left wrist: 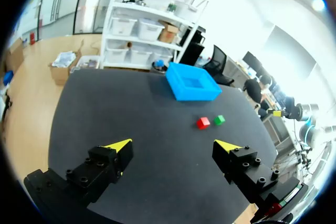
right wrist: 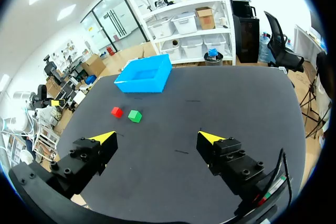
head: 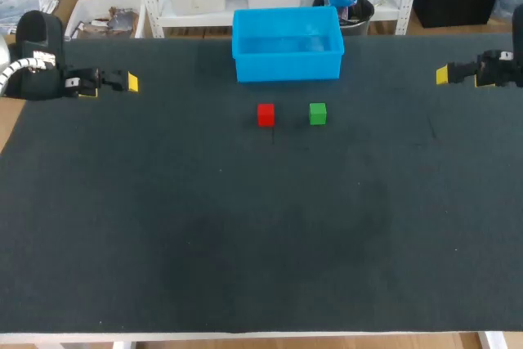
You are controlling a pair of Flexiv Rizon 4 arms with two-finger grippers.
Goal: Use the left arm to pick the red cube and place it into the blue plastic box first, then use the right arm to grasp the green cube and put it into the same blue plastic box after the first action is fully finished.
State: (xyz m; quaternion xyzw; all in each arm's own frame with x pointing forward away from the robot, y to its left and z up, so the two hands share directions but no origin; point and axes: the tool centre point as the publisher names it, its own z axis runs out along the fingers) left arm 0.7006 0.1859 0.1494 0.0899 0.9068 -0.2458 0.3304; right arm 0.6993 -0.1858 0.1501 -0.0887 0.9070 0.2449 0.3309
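Nothing grabbed yet.
Small red cube (head: 265, 114) & small green cube (head: 318, 114) side by side near blue plastic box (head: 286, 65); left gripper (left wrist: 176, 146), right gripper (right wrist: 157, 137) both spread wide, empty.

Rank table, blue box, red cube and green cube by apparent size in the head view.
1. table: largest, fills most of the view.
2. blue box: far smaller than the table, much bigger than either cube.
3. red cube and green cube: look alike in size, so not ranked.
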